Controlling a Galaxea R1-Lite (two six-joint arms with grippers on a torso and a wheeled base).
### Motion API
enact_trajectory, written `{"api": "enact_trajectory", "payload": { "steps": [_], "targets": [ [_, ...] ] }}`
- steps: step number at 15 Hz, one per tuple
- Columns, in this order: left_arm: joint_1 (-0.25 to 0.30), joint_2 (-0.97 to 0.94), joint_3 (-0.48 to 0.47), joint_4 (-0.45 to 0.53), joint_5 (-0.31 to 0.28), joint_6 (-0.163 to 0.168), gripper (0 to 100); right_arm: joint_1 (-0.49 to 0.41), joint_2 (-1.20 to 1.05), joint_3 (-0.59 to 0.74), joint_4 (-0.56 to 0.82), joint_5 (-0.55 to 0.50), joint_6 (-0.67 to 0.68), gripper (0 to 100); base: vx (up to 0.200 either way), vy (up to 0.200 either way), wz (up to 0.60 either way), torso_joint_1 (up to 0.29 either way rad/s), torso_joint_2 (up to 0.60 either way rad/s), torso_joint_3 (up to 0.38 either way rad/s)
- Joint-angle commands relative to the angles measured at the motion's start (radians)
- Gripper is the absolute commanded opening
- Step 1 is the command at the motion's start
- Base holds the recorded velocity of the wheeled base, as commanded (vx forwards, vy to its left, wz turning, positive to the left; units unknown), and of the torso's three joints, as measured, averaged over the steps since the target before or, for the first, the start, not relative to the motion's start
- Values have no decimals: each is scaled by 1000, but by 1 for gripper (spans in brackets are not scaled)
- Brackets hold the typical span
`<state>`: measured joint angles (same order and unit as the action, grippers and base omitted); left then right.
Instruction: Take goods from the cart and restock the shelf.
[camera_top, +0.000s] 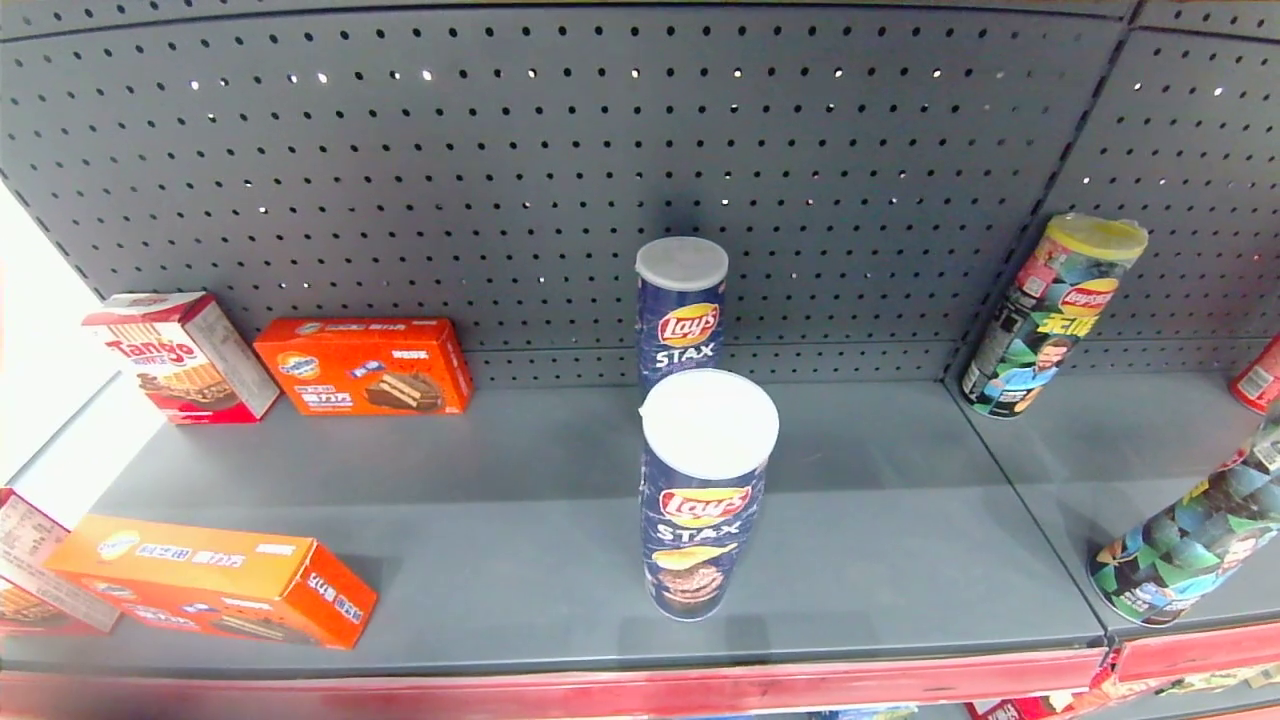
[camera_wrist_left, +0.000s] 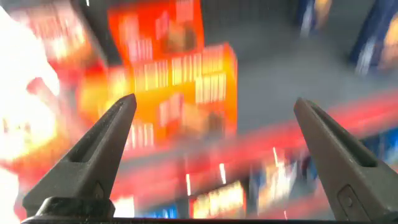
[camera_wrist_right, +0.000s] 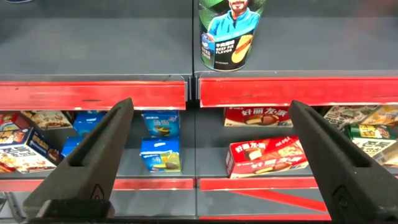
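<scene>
Two tall blue chip cans stand upright mid-shelf, one near the front (camera_top: 708, 490) and one behind it by the pegboard (camera_top: 683, 310). The grey shelf board (camera_top: 500, 480) has a red front lip. My left gripper (camera_wrist_left: 214, 99) is open and holds nothing, in front of the shelf's red lip (camera_wrist_left: 261, 146) with a blurred orange box (camera_wrist_left: 180, 93) beyond it. My right gripper (camera_wrist_right: 210, 102) is open and holds nothing. It faces the red shelf edge (camera_wrist_right: 93, 94), with a green chip can (camera_wrist_right: 230, 31) on the board above.
An orange box (camera_top: 215, 585) lies at the front left, and another orange box (camera_top: 365, 365) and a red-and-white wafer box (camera_top: 180, 355) sit at the back left. Green cans (camera_top: 1055, 315) (camera_top: 1190, 540) occupy the right bay. Lower shelves hold a red box (camera_wrist_right: 267, 155) and blue boxes (camera_wrist_right: 160, 152).
</scene>
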<state>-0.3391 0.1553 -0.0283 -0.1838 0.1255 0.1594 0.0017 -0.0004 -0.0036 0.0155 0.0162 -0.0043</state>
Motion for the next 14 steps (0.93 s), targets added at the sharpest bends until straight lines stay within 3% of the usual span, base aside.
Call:
{"api": "enact_trajectory", "payload": {
  "steps": [1, 2, 3, 4, 6, 7, 8, 10, 12, 14],
  "targets": [
    [95, -22, 28, -32, -107, -37, 100, 0, 0, -1, 0, 1, 0, 100, 0, 0, 0, 0, 0, 0],
    [135, -5, 28, -40, -141, -41, 100, 0, 0, 1, 0, 1, 0, 100, 0, 0, 0, 0, 0, 0],
    [285, -7, 28, 26, -264, -54, 100, 0, 0, 1, 0, 1, 0, 100, 0, 0, 0, 0, 0, 0],
    [301, -60, 28, 106, -316, -70, 100, 0, 0, 1, 0, 1, 0, 100, 0, 0, 0, 0, 0, 0],
    [319, -111, 28, 115, -320, -101, 100, 0, 0, 1, 0, -1, 0, 100, 0, 0, 0, 0, 0, 0],
    [347, -155, 28, 115, -313, -147, 100, 0, 0, 1, 0, 1, 0, 100, 0, 0, 0, 0, 0, 0],
    [347, -155, 28, 115, -310, -155, 100, 0, 0, -1, 0, 1, 0, 100, 0, 0, 0, 0, 0, 0],
    [342, -155, 28, 116, -305, -124, 100, 0, 0, 1, 0, 1, 0, 100, 0, 0, 0, 0, 0, 0],
    [342, -155, 28, 118, -257, -139, 100, 0, 0, 1, 0, 1, 0, 100, 0, 0, 0, 0, 0, 0],
    [342, -155, 28, 118, -248, -167, 100, -2, 0, 1, 0, 1, 0, 100, 0, 0, 0, 0, 0, 0]
  ]
}}
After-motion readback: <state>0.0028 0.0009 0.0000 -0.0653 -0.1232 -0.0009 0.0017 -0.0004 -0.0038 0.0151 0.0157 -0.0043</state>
